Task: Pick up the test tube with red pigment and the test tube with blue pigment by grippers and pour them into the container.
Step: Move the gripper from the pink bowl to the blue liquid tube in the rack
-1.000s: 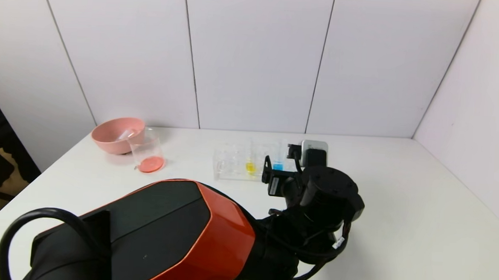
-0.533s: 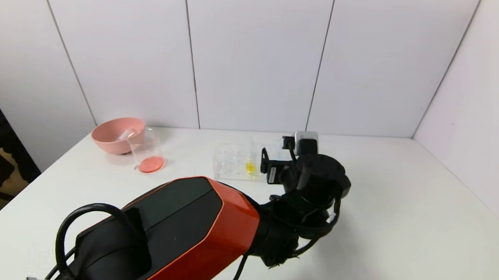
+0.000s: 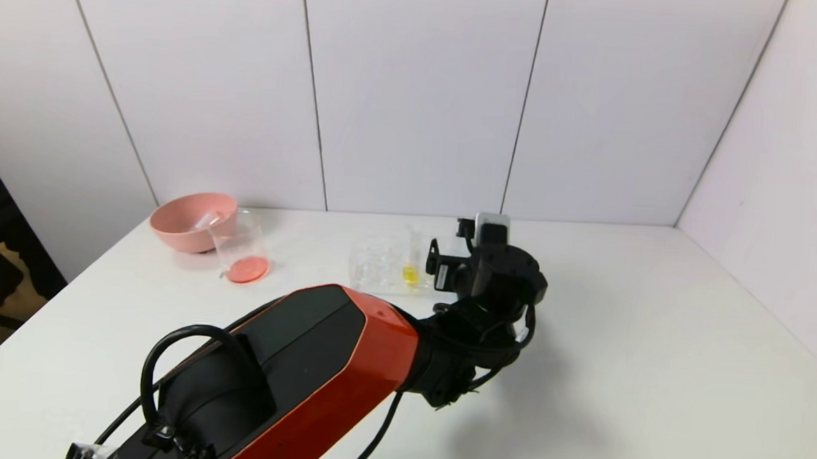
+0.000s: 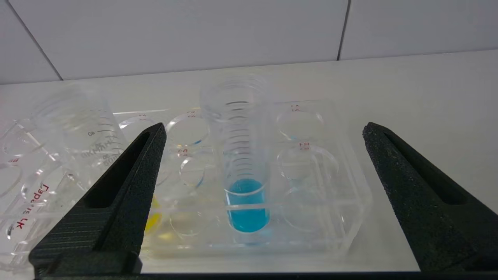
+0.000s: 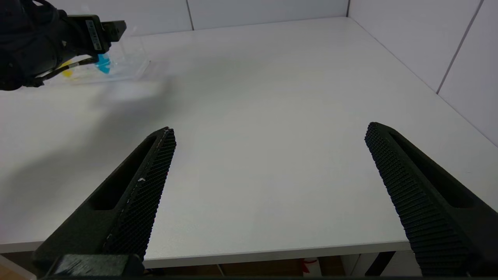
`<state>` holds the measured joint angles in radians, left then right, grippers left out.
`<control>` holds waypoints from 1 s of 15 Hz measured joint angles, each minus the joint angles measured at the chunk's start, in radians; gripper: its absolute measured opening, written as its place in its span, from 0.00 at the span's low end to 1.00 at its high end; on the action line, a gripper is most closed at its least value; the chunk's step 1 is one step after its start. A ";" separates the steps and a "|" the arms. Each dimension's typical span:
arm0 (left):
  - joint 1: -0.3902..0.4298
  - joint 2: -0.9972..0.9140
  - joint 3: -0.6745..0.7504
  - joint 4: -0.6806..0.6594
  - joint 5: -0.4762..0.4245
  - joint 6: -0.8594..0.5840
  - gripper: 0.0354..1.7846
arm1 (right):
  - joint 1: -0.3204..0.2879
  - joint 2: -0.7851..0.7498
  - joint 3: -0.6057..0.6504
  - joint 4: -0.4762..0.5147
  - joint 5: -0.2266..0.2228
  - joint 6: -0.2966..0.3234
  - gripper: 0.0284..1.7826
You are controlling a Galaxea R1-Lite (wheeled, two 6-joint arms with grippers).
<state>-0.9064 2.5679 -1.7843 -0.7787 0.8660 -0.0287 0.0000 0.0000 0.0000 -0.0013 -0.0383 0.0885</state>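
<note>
The test tube with blue pigment (image 4: 244, 202) stands upright in the clear tube rack (image 4: 350, 194). My left gripper (image 4: 263, 126) is open, with one finger on each side of the tube and well apart from it. In the head view the left wrist (image 3: 500, 276) hides this tube. The container (image 3: 241, 252) stands at the far left with red-orange liquid in its bottom. No tube with red liquid shows; a clear tube (image 3: 207, 219) lies in the pink bowl (image 3: 178, 228). My right gripper (image 5: 270, 130) is open and empty over the table's front edge.
A tube with yellow liquid (image 3: 411, 273) stands in the rack (image 3: 375, 266), left of the blue one. The left arm's orange link (image 3: 317, 365) crosses the near middle of the table. White walls close the back and right sides.
My left arm has reached forward and a little left toward the rack. Its wrist now covers the blue tube in the head view. Beaker and bowl have not moved.
</note>
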 joint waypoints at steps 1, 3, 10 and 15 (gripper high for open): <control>0.007 0.011 -0.023 0.005 0.000 0.001 0.99 | 0.000 0.000 0.000 0.000 0.000 0.000 1.00; 0.025 0.036 -0.066 0.012 -0.001 0.001 0.99 | 0.000 0.000 0.000 0.000 0.000 0.000 1.00; 0.044 0.095 -0.158 0.026 -0.005 0.005 0.99 | 0.000 0.000 0.000 0.000 0.000 0.000 1.00; 0.046 0.103 -0.167 0.027 -0.004 0.005 0.99 | 0.000 0.000 0.000 0.000 0.000 0.000 1.00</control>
<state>-0.8606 2.6709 -1.9513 -0.7519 0.8619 -0.0240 0.0000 0.0000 0.0000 -0.0013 -0.0383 0.0885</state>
